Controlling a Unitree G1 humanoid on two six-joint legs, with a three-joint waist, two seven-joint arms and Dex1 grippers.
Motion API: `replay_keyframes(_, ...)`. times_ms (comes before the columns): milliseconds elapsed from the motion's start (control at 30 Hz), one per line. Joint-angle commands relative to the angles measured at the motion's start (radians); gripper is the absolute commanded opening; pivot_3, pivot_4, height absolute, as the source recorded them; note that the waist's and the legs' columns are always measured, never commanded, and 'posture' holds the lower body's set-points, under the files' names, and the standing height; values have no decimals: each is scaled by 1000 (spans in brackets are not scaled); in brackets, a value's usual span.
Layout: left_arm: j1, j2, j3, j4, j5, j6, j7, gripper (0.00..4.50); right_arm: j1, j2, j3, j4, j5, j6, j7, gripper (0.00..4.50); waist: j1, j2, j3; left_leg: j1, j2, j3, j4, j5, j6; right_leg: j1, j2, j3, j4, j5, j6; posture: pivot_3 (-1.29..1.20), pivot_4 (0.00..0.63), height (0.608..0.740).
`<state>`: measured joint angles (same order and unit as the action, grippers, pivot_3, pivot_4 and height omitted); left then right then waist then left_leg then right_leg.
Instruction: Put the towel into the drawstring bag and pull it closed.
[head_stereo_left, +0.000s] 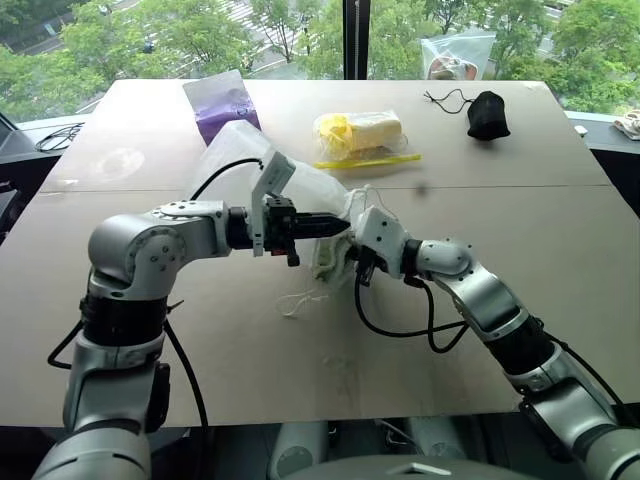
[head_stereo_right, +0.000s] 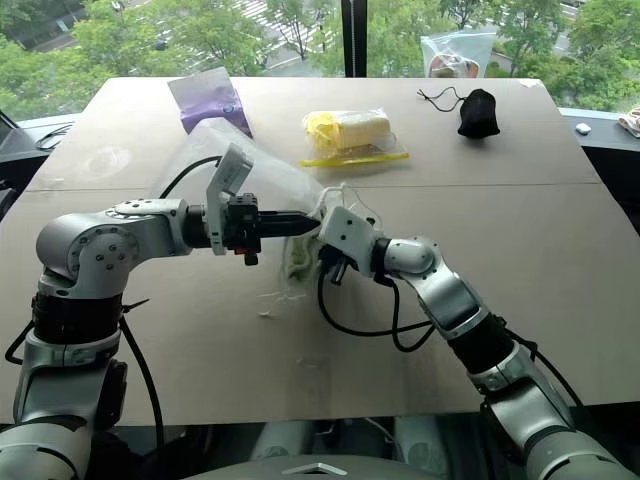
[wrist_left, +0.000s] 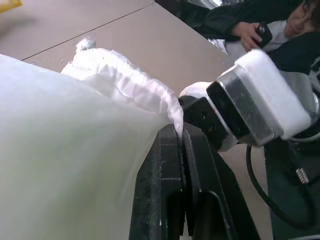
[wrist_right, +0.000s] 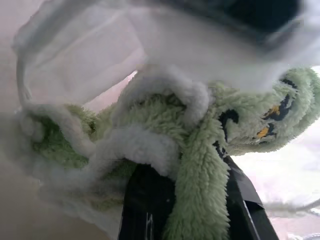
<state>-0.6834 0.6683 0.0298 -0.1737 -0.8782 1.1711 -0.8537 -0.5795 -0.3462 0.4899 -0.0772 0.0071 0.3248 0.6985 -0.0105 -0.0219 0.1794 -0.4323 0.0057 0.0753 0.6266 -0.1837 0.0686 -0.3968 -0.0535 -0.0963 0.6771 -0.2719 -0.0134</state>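
The translucent white drawstring bag (head_stereo_left: 232, 152) lies at mid-table with its gathered mouth turned to the right. My left gripper (head_stereo_left: 338, 228) is shut on the rim of that mouth (wrist_left: 150, 97), holding it slightly off the table. The pale green fluffy towel (wrist_right: 200, 150) is pinched between the black fingers of my right gripper (head_stereo_left: 342, 262), which is shut on it. Towel (head_stereo_left: 328, 262) and gripper sit right at the bag's mouth, just below my left fingertips. A loose white cord (head_stereo_left: 298, 300) trails onto the table under the mouth. How far the towel reaches inside the bag is hidden.
A purple packet (head_stereo_left: 222, 105) lies behind the bag. There are also a yellow item in clear plastic (head_stereo_left: 362, 135), a small black pouch (head_stereo_left: 488, 115) and a clear bag (head_stereo_left: 455, 55) at the table's far edge. A person (wrist_left: 260, 30) is off the table's near right side.
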Motion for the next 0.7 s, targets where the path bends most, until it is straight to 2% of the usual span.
replay_keyframes(33,-38,-4,7,1,-20,5,-19,0,-11,-26,15,-8,-44,-68,38,43,0,0,0,0,0,0,0,0,0,0,0,0,0,0,0,0,150,740)
replay_keyframes(133,-59,-17,-10,29,-3,2,-20,0,-10,-90,41,-5,-136,-141,54,43,1,0,0,0,0,0,1,0,0,0,0,0,0,0,0,0,150,740)
replay_keyframes(200,-58,-18,-43,26,14,-8,-35,0,-8,-81,26,-5,-145,-134,40,43,1,0,0,0,0,0,2,0,0,0,0,0,0,0,0,0,150,740)
replay_keyframes(367,-18,-6,-92,-54,-19,26,-83,0,48,181,-219,-21,190,137,-41,43,-4,-1,0,0,0,-1,2,0,0,0,0,0,2,1,-1,0,150,740)
replay_keyframes(533,35,43,-108,-122,-31,50,-116,0,58,287,-397,-21,406,313,-69,43,2,0,0,0,0,-1,2,0,0,1,0,0,1,1,-1,0,150,740)
replay_keyframes(700,73,77,-97,-120,-16,30,-120,0,36,384,-599,7,594,459,-218,43,-1,0,1,0,0,-1,2,0,-1,0,-1,0,1,1,-2,0,150,740)
